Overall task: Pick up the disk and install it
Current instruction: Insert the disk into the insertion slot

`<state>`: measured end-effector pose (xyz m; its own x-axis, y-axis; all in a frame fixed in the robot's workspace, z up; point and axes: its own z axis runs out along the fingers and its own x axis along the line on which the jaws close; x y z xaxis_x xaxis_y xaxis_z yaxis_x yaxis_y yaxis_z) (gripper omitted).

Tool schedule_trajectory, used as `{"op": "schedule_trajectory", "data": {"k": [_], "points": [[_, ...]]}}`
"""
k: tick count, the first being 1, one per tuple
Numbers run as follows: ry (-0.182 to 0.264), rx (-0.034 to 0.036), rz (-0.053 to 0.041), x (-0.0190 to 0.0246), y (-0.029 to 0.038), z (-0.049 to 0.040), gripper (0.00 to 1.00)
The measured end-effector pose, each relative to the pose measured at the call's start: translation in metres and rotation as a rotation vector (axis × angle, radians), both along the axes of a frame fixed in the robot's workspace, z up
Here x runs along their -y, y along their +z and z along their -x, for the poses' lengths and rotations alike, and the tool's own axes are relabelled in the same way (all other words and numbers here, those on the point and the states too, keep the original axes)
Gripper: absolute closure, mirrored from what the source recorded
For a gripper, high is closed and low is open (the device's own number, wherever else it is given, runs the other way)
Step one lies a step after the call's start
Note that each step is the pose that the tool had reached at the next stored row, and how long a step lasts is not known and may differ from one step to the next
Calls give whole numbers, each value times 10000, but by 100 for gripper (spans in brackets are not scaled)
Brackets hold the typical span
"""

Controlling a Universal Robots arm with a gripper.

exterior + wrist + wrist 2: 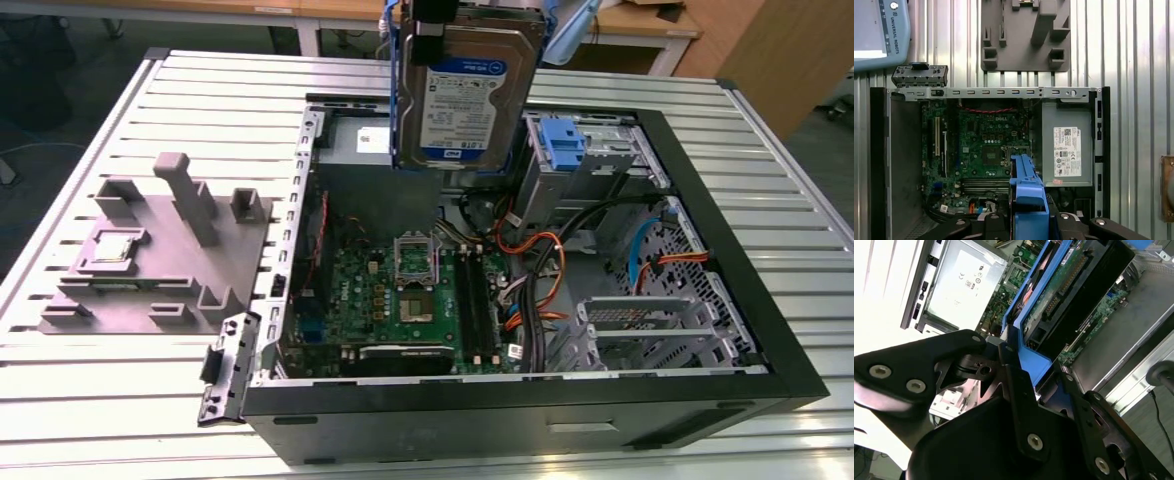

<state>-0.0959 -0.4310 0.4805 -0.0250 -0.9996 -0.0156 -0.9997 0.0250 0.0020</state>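
Hanging upright on its edge, the disk (467, 88) sits high above the open computer case (507, 425), well clear of everything inside it. The jaws are clenched on the disk from above. In the second wrist view they press on either side of its blue plastic rail, and the disk (1074, 290) juts away from them with its green underside showing. Gripping by the rail probably keeps the pressure off the labelled face and leaves the long body free to slide into a slot.

In the exterior view the label faces the camera, and the disk hangs over the far part of the case, above the gap between the circuit board (400, 295) and the silver drive bay (601, 165) towards the exterior view's right. A bare blue bracket (565, 150) stands in that bay, which suggests drives go in there on edge and would explain the upright carry.

In the first wrist view the disk (1029, 197) is seen end-on as a narrow blue strip, above the board and beside the grey power box (1066, 145).

On the slatted metal surface (774, 180), at the exterior view's left, a grey holder block (174, 250) carries a small square chip (114, 248), untouched and well apart from the disk.

The disk is lifted but not yet seated.
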Motion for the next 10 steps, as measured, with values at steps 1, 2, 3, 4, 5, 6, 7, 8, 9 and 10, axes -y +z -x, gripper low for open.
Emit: {"op": "schedule_trajectory", "data": {"k": [1,2,3,4,5,6,7,8,9,10], "points": [[-1,1,6,1,0,0,64],[-1,0,12,2,-1,0,64],[-1,0,19,3,0,0,64],[-1,1,25,3,0,0,64],[-1,1,31,4,-1,0,64],[-1,1,38,5,-1,0,64],[-1,1,44,5,-1,0,64],[0,1,50,6,-1,0,64],[-1,0,55,7,0,0,64],[-1,0,61,8,0,0,64]]}}
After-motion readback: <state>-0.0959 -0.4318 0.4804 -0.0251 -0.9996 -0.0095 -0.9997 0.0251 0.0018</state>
